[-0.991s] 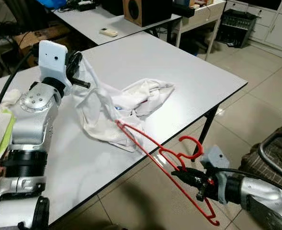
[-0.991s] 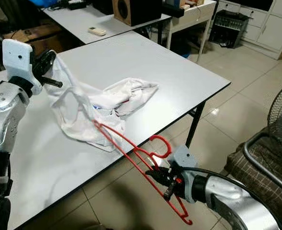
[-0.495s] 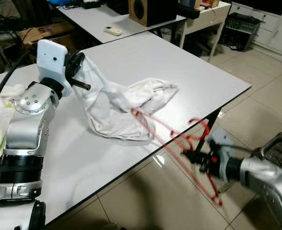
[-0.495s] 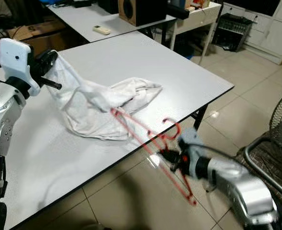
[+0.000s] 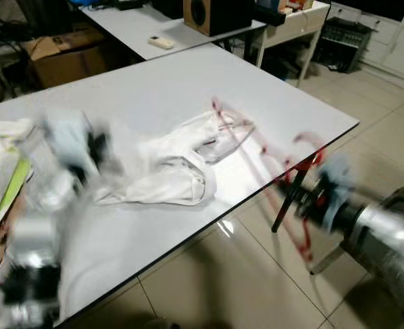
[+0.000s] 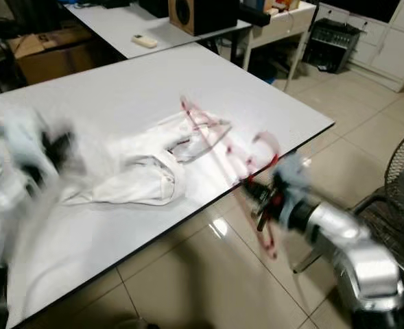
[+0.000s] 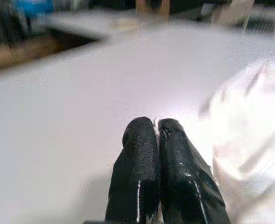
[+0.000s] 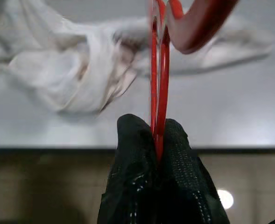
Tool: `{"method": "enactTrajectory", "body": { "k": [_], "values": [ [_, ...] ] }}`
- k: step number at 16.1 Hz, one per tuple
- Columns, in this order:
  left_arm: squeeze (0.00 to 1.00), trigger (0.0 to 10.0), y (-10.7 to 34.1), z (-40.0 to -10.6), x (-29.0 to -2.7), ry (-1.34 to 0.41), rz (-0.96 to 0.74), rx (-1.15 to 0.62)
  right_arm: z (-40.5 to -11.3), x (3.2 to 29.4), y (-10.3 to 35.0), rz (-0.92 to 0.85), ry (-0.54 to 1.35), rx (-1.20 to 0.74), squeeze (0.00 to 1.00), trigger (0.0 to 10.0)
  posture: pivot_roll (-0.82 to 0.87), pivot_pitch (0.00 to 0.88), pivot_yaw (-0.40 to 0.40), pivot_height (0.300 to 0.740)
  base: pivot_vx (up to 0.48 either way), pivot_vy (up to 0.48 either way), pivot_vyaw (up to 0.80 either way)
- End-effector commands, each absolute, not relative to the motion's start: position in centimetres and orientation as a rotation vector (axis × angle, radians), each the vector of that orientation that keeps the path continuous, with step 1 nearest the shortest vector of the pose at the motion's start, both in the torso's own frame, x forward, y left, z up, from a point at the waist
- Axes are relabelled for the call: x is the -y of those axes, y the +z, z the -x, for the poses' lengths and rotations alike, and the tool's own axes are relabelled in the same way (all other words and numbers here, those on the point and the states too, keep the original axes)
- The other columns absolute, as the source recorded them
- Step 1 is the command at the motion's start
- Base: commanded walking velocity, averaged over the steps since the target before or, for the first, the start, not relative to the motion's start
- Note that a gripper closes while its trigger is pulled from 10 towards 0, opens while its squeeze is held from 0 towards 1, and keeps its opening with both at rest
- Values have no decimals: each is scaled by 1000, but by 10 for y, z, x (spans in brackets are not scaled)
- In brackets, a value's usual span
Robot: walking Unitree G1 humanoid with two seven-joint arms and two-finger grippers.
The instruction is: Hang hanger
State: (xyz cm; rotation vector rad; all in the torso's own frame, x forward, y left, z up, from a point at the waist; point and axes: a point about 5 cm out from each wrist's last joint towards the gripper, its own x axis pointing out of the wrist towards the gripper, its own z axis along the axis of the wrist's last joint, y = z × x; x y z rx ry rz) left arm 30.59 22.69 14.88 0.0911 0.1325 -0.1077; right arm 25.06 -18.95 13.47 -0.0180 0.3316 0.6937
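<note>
The right gripper (image 8: 157, 140) is clamping the red hanger (image 6: 219, 140) between its black fingers (image 8: 132, 154), the thin red wire running up from the pinch toward the thick hook. In the head views the right arm is reaching in from beyond the worktop's (image 5: 160, 89) near right edge, and the hanger is stretching from the gripper, which is off that edge, back over the white surface, its far end lying on or just above the white garment (image 5: 167, 171) (heavy blur makes it hard to say whether they are touching). The garment is lying crumpled near the middle of the worktop, spreading leftward toward the left gripper (image 7: 156, 133).

The left gripper's fingers (image 7: 137, 154) are pressed together, with a sliver of white showing at their tips, so they appear to be pinching an edge of the garment; the cloth is bunching just beside them. In the head views the left arm is only a pale blur over the worktop's left part.

A second table (image 5: 153, 27) is standing behind, carrying a wooden speaker (image 5: 212, 14) and a small remote (image 5: 161, 42). A cardboard box (image 5: 64, 58) is sitting to its left, on the tiled floor (image 5: 366, 116).
</note>
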Motion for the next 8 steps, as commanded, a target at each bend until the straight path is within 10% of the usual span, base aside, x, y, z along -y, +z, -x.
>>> {"method": "enactTrajectory", "body": {
  "k": [1,3,4,5,8],
  "values": [
    [0,0,163,-309,-227,-95,-144,-93,-246,180,144,18,761,-291,0,10000,-25,0,21,740,0,0,0],
    [0,0,163,-313,-234,-47,-223,-115,-235,176,145,-1,828,-292,0,10000,-32,0,29,740,0,0,0],
    [86,10000,167,-317,-246,9,-245,-127,-228,177,143,4,831,-303,0,10000,-42,0,40,740,0,0,0],
    [1000,10000,169,-318,-253,40,-266,-131,-227,178,143,2,824,-304,0,10000,-44,0,44,740,0,0,0],
    [1000,10000,183,-325,-281,151,-304,-130,-221,182,139,-7,777,-319,0,10000,-49,0,51,740,0,0,0]
  ]
}}
